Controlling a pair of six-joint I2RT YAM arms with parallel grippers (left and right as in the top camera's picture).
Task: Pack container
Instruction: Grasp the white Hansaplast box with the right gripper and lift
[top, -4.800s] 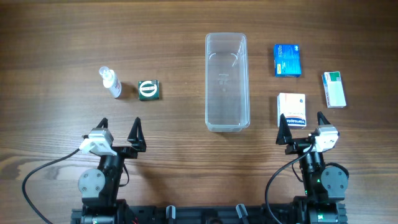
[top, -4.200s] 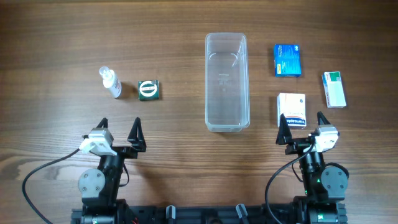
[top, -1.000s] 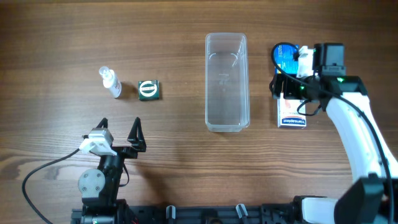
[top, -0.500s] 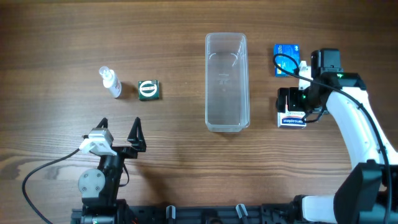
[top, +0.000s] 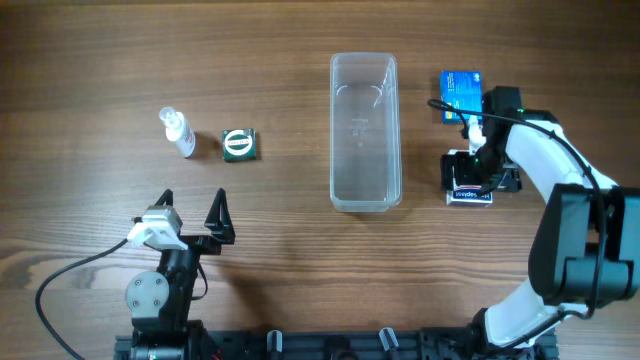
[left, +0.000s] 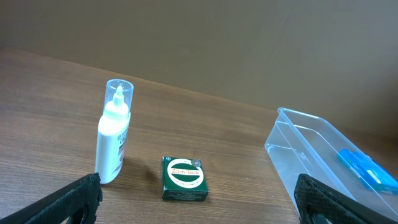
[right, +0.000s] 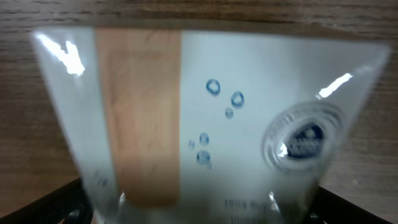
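The container (top: 366, 203), a long clear plastic tub, lies empty at the table's middle; it also shows at the right of the left wrist view (left: 292, 134). My right gripper (top: 481, 171) is down over a white plaster box (top: 470, 196) just right of the container. In the right wrist view this box (right: 205, 112) fills the frame, blurred, between the spread fingers (right: 199, 216), with a thin gap on each side. My left gripper (top: 192, 200) is open and empty at the near left; the left wrist view shows its fingers (left: 199, 210).
A blue box (top: 460, 92) lies behind my right gripper. A small white bottle with a clear cap and a green Zam-Buk box (top: 239, 144) (left: 185, 177) stand at the left. My right arm (top: 535, 150) covers the table at the far right.
My right arm came out from its rest pose, passed over the blue box, and has drawn back and down onto the white plaster box. The left arm has not moved.
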